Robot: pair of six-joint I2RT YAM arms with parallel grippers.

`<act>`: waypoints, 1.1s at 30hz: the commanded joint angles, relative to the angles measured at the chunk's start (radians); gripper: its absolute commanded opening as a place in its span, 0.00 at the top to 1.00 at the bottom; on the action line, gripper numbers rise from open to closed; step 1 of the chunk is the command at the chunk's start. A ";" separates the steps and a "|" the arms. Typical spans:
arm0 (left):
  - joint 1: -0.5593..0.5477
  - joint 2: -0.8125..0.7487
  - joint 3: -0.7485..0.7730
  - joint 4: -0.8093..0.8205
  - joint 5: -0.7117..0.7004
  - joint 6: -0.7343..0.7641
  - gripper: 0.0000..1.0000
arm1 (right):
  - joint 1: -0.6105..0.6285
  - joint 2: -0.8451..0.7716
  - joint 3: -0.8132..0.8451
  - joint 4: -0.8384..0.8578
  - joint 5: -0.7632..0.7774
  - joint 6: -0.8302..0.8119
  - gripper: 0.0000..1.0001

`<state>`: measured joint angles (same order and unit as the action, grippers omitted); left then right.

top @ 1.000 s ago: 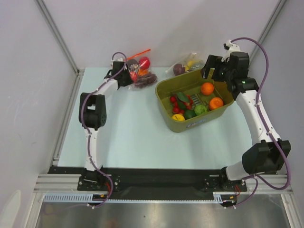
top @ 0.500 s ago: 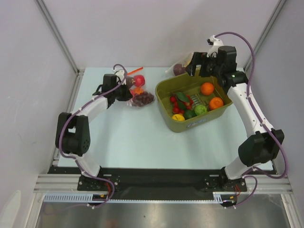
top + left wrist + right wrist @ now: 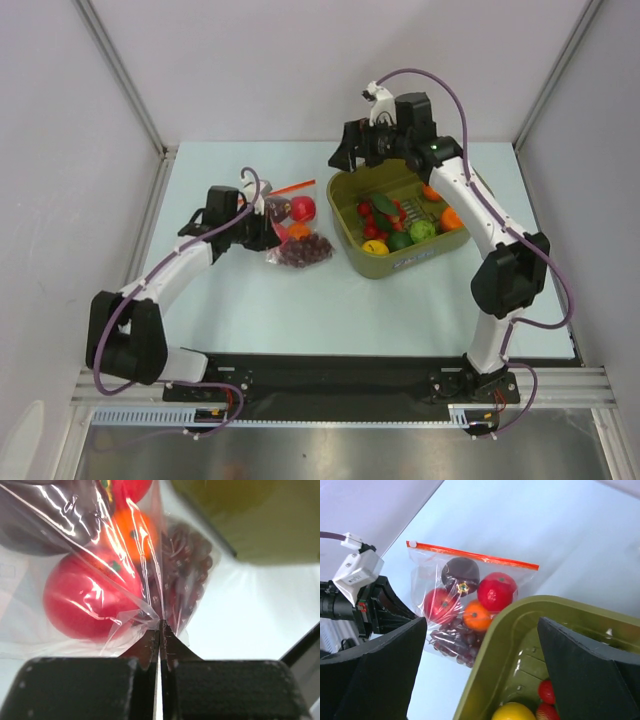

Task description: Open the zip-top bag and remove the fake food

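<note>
Pale table (image 3: pixel 300 300) | left tool (image 3: pixel 160 629) pinches zip-top bag (image 3: pixel 465 587) | right tool (image 3: pixel 481 630) spread | bin label (image 3: pixel 410 262) illegible

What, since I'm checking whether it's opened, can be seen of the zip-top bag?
The zip-top bag is clear, crinkly plastic with a red-orange zip strip along its mouth, straight and seemingly sealed. It lies on the pale table, mouth toward the far side, beside the olive bin; contact between them is unclear. Inside are two red fruits, a dark maroon fruit, an orange fruit and purple grapes. The left gripper is shut on a fold of its film near the grapes.
</note>
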<state>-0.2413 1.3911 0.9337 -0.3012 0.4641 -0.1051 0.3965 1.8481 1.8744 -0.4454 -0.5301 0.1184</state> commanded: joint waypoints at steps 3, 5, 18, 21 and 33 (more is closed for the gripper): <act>-0.006 -0.128 -0.102 -0.084 -0.054 -0.034 0.85 | 0.031 0.010 0.037 -0.006 -0.056 -0.006 0.00; -0.001 -0.145 -0.121 -0.069 -0.084 -0.067 0.68 | 0.033 0.007 0.031 -0.004 -0.059 -0.005 0.00; 0.163 -0.257 -0.096 -0.035 -0.481 -0.321 0.18 | 0.033 -0.058 0.017 -0.047 -0.016 -0.059 0.00; 0.206 -0.260 -0.137 -0.029 -0.481 -0.384 0.18 | 0.033 -0.072 0.009 -0.053 -0.007 -0.063 0.00; 0.284 -0.201 -0.279 0.154 -0.415 -0.507 0.18 | 0.033 -0.144 -0.058 -0.055 -0.011 -0.046 0.00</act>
<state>0.0284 1.1698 0.6704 -0.2581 0.0372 -0.5636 0.4290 1.7542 1.8305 -0.5106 -0.5392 0.0738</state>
